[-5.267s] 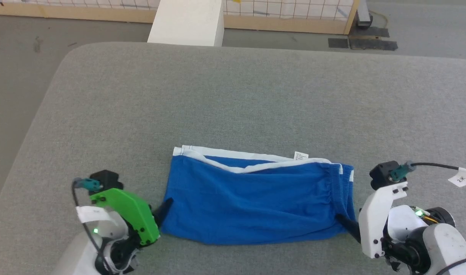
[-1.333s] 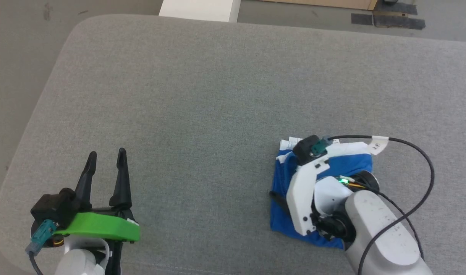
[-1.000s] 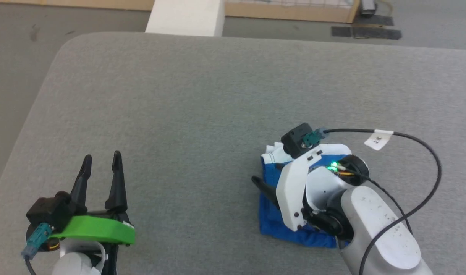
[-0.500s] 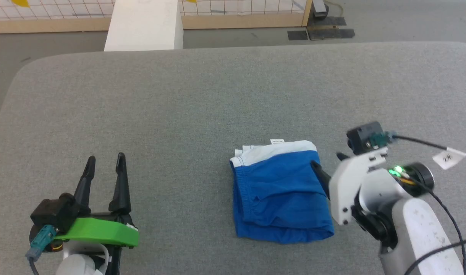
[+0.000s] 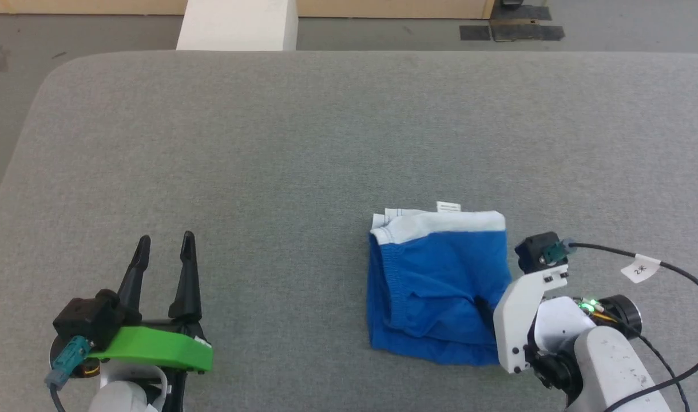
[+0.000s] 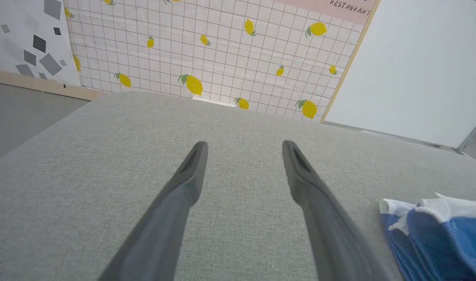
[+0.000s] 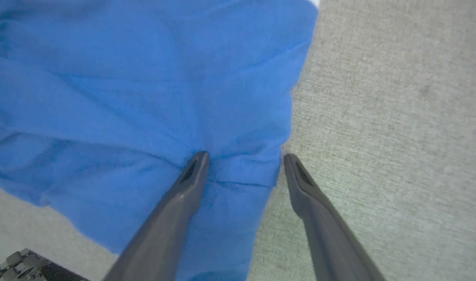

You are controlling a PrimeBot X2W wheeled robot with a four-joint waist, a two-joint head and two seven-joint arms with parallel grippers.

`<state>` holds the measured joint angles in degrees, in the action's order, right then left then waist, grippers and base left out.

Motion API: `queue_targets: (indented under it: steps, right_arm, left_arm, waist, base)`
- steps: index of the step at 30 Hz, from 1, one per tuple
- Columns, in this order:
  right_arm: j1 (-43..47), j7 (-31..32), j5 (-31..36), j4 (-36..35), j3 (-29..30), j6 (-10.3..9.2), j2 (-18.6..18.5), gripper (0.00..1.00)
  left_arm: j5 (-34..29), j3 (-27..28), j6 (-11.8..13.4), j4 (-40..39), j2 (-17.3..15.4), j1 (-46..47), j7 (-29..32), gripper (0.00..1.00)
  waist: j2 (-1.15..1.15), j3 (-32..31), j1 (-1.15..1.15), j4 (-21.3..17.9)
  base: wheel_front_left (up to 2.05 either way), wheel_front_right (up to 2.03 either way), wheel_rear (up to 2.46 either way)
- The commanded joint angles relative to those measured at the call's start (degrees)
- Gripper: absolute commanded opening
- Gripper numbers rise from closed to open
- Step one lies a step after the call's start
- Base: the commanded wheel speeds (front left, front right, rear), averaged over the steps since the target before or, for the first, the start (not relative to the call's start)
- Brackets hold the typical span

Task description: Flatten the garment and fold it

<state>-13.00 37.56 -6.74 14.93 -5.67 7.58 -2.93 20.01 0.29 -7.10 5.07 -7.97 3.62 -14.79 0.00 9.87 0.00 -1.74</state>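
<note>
Compared with a second ago, the right pincer [image 5: 487, 306] is still sitting at the garment's right edge (the camera has shifted). The folded blue shorts are lying on the grey tabletop [image 5: 269, 143], well apart from the left pincer [image 5: 166, 239]. From the left wrist, those fingers are standing wide, gripping nothing, with the garment showing at lower right. From the right wrist, the fingers are also spreading wide, one tip over blue fabric, the other at its edge, nothing clamped.
</note>
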Motion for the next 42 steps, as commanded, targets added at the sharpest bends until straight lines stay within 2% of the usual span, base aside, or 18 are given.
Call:
queue_targets:
  steps: [1, 6, 7, 8, 9, 15, 19, 25, 32, 37, 42]
  right_arm:
    - [-0.25, -0.31, 0.69, 1.10, 0.03, -0.09, 0.05, 1.00]
    - [-1.07, 0.22, 1.42, 3.80, 0.11, -0.09, 0.05, 1.00]
    - [-1.33, 0.56, 1.55, 4.23, 0.27, -0.09, 0.05, 0.48]
    - [-1.57, 0.67, 1.59, 4.49, 0.34, -0.09, 0.05, 0.33]
    - [-1.85, 0.84, 1.78, 4.73, 0.19, -0.09, 0.05, 0.00]
    - [-3.38, 2.09, 2.90, 4.77, -0.71, -0.09, 0.05, 0.00]
    - [-5.23, 3.45, 2.66, 3.03, -4.94, -0.09, -1.60, 0.00]
    - [-9.25, 6.84, -1.85, -0.60, -12.95, -0.09, -10.45, 0.00]
    - [-14.47, 6.95, -4.80, -2.18, -17.72, -0.09, -19.96, 0.00]
    - [-17.84, 4.78, -5.10, -0.80, -16.94, -0.09, -22.44, 0.00]
    - [-19.88, 3.12, -4.02, 2.05, -11.76, -0.09, -24.01, 0.00]
  left_arm:
    - [0.40, -0.15, -0.38, 0.17, -0.30, 0.82, -0.21, 1.00]
    - [0.63, -0.49, -0.38, 0.59, -0.34, 1.11, -0.21, 1.00]
    - [0.67, -0.57, -0.38, 0.67, -0.38, 1.17, -0.21, 1.00]
    - [0.73, -0.62, -0.38, 0.71, -0.40, 1.22, -0.21, 1.00]
    - [0.78, -0.70, -0.38, 0.75, -0.45, 1.26, -0.21, 1.00]
    - [0.99, -0.79, -0.38, 0.92, -0.73, 1.10, -0.21, 1.00]
    - [1.17, 0.16, -0.38, 0.25, -0.99, 0.09, -0.21, 1.00]
    - [0.72, 0.53, -0.38, -1.57, -0.82, -0.63, -0.21, 1.00]
    - [0.22, -0.62, -0.38, -2.46, -1.84, 1.31, -0.21, 1.00]
    - [0.03, 0.54, -0.34, -3.95, -2.78, 1.81, -0.21, 1.00]
    - [-0.42, 1.39, -0.04, -6.13, -4.37, 1.80, 0.04, 1.00]
  waist:
    - [0.00, 0.23, 0.00, 0.44]
    - [0.00, 0.17, 0.00, 0.95]
    - [0.00, 0.12, 0.00, 1.02]
    - [0.00, 0.07, 0.00, 1.07]
    - [0.00, 0.01, 0.00, 1.14]
    - [0.00, -0.66, 0.00, 0.96]
    - [0.00, -0.80, 0.00, -2.15]
    - [0.00, 1.07, 0.00, -11.04]
    - [0.00, 4.55, 0.00, -19.20]
    - [0.00, 8.08, 0.00, -22.10]
    - [0.00, 12.24, 0.00, -22.18]
  base:
    - [0.00, 0.00, 0.00]
    - [0.00, 0.00, 0.00]
    - [0.00, 0.00, 0.00]
    - [0.00, 0.00, 0.00]
    - [0.00, 0.00, 0.00]
    - [0.00, 0.00, 0.00]
    - [0.00, 0.00, 0.00]
    - [0.00, 0.00, 0.00]
    - [0.00, 0.00, 0.00]
    - [0.00, 0.00, 0.00]
    - [0.00, 0.00, 0.00]
